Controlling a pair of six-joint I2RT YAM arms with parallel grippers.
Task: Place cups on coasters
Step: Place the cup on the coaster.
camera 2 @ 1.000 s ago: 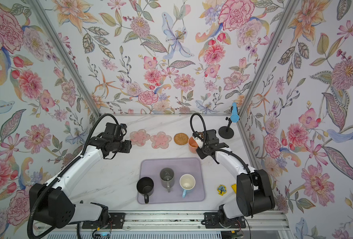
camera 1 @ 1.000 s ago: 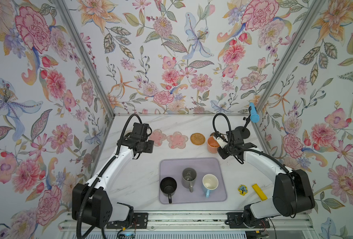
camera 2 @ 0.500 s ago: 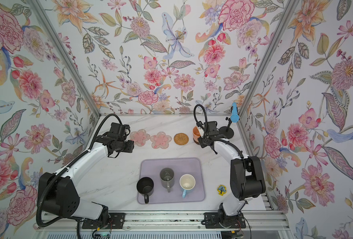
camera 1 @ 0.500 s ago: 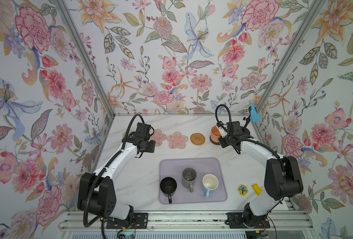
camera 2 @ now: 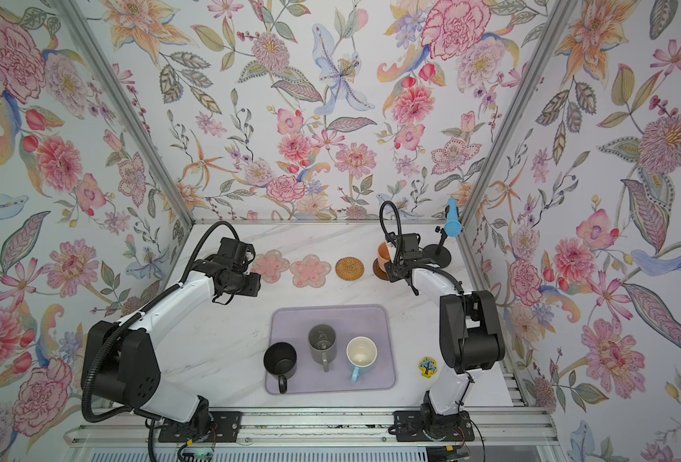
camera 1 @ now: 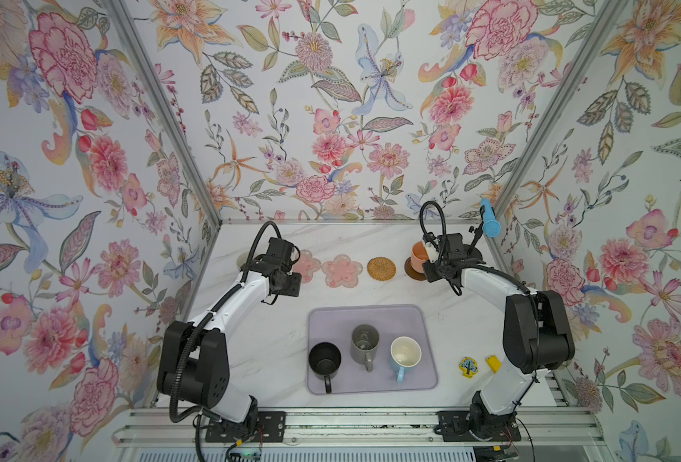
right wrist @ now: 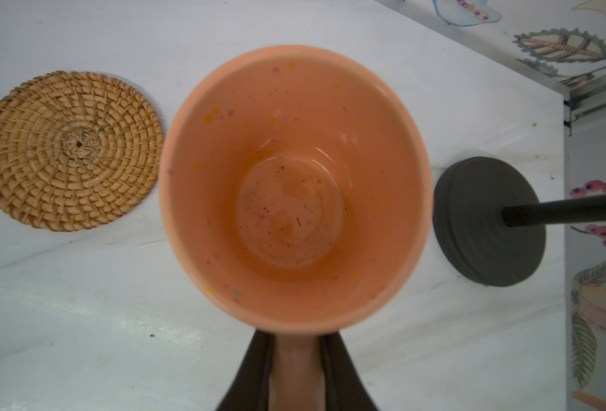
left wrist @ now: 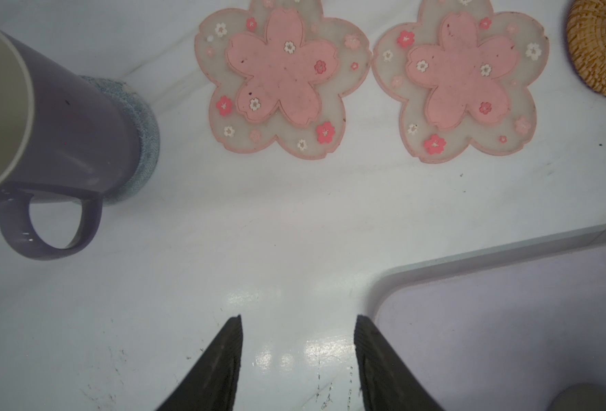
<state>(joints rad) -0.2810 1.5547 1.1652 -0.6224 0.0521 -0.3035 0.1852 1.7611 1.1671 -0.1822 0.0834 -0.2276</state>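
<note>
Pinching the handle of the peach-orange mug (right wrist: 294,178) between nearly closed jaws, the right gripper (right wrist: 296,343) is holding it over the dark brown coaster (camera 1: 409,273). The left gripper (left wrist: 298,325) is hovering part-open, empty, near the lavender mug (left wrist: 74,142) sitting on the knitted coaster (left wrist: 147,135).

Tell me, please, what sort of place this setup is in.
Most likely a staged robot test cell, not a real home: a left arm and right arm bolted to an aluminium rail, floral wallpaper panels boxing in a marble-look tabletop, with mugs on a lavender mat.
</note>
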